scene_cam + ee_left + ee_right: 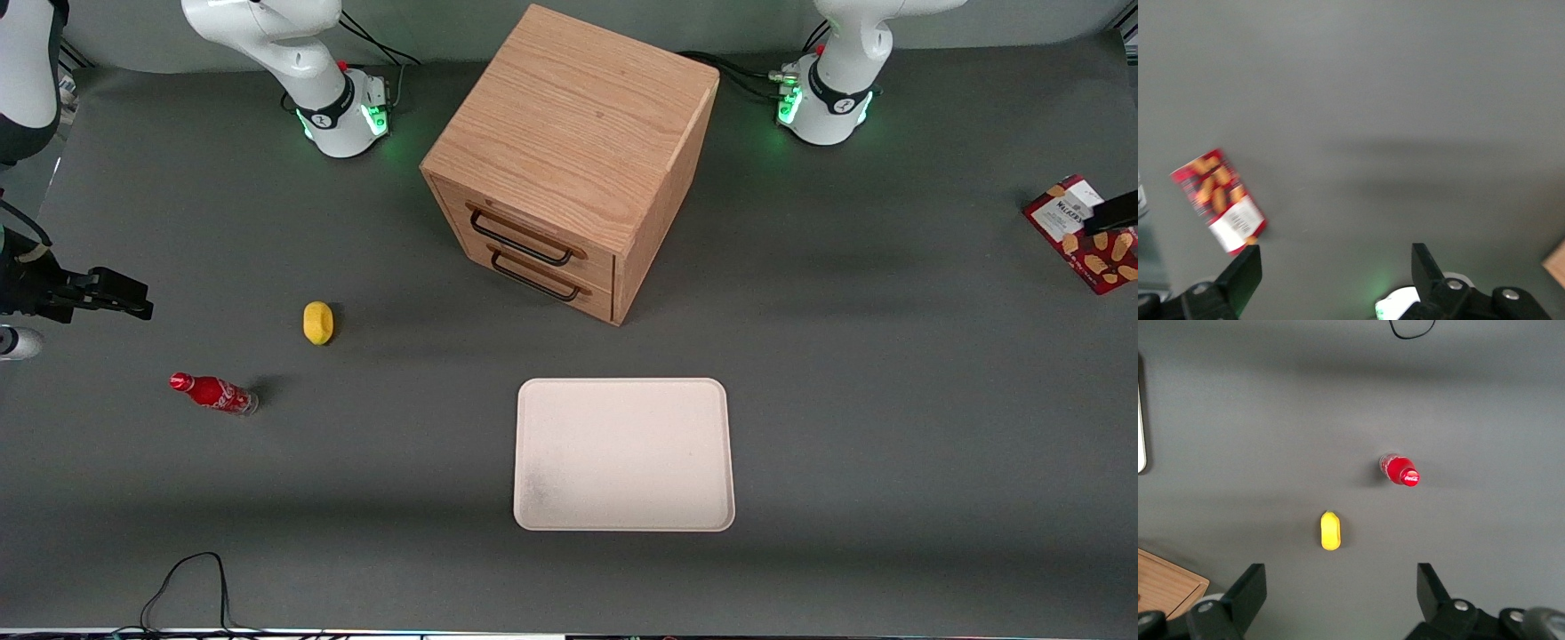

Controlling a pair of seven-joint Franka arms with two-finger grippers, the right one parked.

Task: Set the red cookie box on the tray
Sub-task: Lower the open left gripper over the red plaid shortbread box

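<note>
The red cookie box [1080,236] lies flat on the grey table at the working arm's end, far off sideways from the tray. It also shows in the left wrist view [1218,200], with cookie pictures and a white label. The cream-white tray [622,453] lies near the front camera, in front of the wooden cabinet, with nothing on it. My left gripper [1113,213] hangs above the box at the frame's edge. In the wrist view the gripper [1336,267] is open and holds nothing, with one finger [1245,273] close beside the box's label end.
A wooden two-drawer cabinet [573,160] stands mid-table, farther from the camera than the tray. A yellow object [318,322] and a small red soda bottle [213,393] lie toward the parked arm's end. A black cable [187,578] loops at the front edge.
</note>
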